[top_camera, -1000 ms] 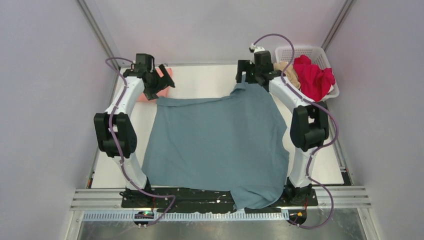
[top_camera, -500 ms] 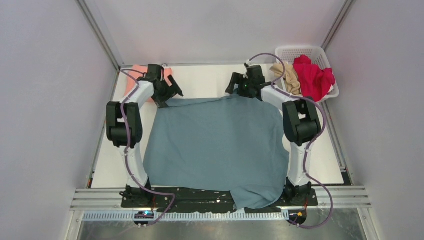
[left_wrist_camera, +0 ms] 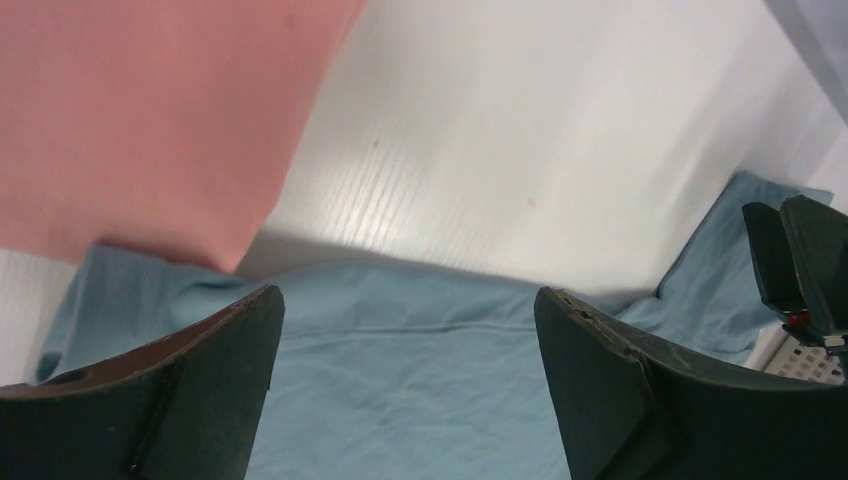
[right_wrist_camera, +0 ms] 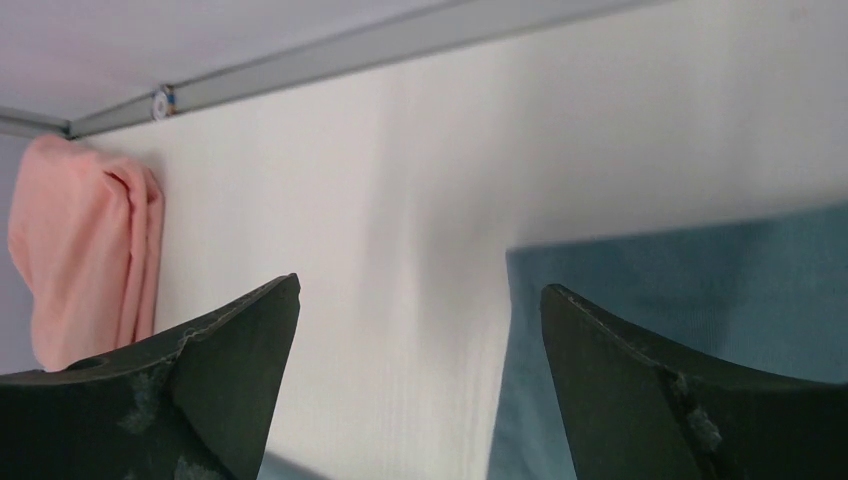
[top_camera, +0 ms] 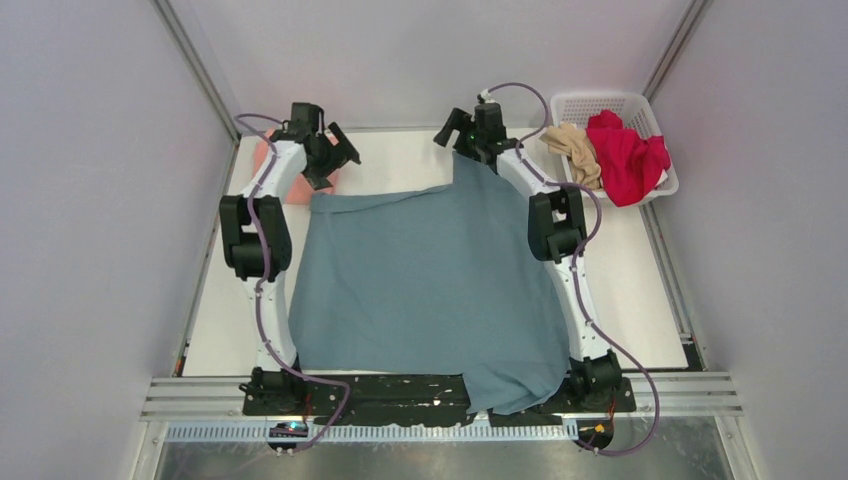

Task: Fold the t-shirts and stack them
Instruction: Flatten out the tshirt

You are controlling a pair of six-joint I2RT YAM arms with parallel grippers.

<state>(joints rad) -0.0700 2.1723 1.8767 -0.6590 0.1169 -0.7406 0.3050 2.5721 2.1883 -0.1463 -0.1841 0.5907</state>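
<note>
A large slate-blue t-shirt (top_camera: 430, 290) lies spread across the table, its near hem hanging over the front edge. My left gripper (top_camera: 338, 160) is open and empty above the shirt's far left edge (left_wrist_camera: 400, 380), next to the folded salmon-pink t-shirt (top_camera: 262, 158), which also shows in the left wrist view (left_wrist_camera: 150, 110). My right gripper (top_camera: 448, 133) is open and empty just past the blue shirt's raised far right corner (right_wrist_camera: 690, 300). The red t-shirt (top_camera: 628, 155) and the beige t-shirt (top_camera: 572, 142) lie in the basket.
The white lattice basket (top_camera: 600, 97) stands at the far right corner. The enclosure's back wall and metal rail (right_wrist_camera: 350, 50) run close behind both grippers. Bare white table (top_camera: 400, 160) lies between the grippers.
Both arms have reached farther toward the back wall. My right gripper has swung left off the blue shirt's far corner. My left gripper has shifted slightly back beside the pink shirt.
</note>
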